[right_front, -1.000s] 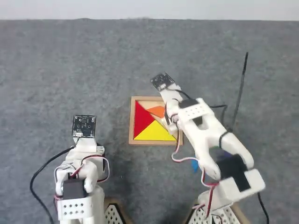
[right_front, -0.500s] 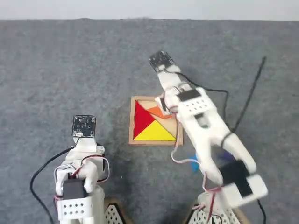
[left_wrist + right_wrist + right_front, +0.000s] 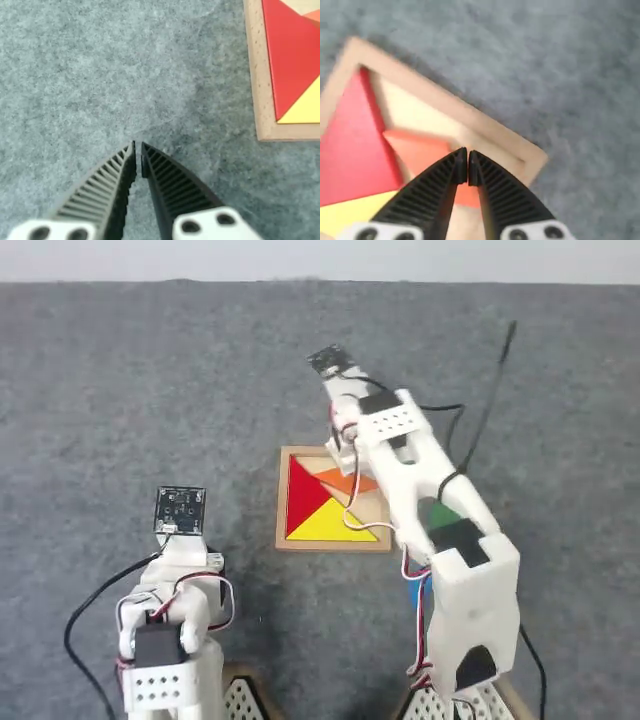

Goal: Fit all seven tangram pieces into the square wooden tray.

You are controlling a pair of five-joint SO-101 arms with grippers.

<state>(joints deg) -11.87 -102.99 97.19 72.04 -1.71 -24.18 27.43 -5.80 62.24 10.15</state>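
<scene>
The right gripper (image 3: 467,159) is holding its jaws pressed together with nothing between them. The tips are hovering over the orange piece (image 3: 422,150), close to the rim of the square wooden tray (image 3: 485,131) (whether they are touching the piece I cannot tell). The left gripper (image 3: 138,146) is showing its jaws closed to a hairline slit, gripping nothing. It is hanging over the grey carpet (image 3: 75,60), with the tray's rim lying near it to one side.

In the high view the tray is lying at the centre of the frame. Inside it, the red triangle (image 3: 303,498) is filling the left part. The yellow triangle (image 3: 325,527) is lying along the lower edge and meeting the red one along a diagonal. The orange piece is sitting in the upper middle, touching the red triangle, with pale tray floor showing between it and the upper rim.

The right arm (image 3: 430,500) is stretching from the lower right of the frame up across the tray's right side, covering that part. The left arm (image 3: 170,620) is standing at the lower left, well apart from the tray. A small blue shape (image 3: 416,593) is peeking out beside the right arm below the tray, and I cannot tell what it is.
</scene>
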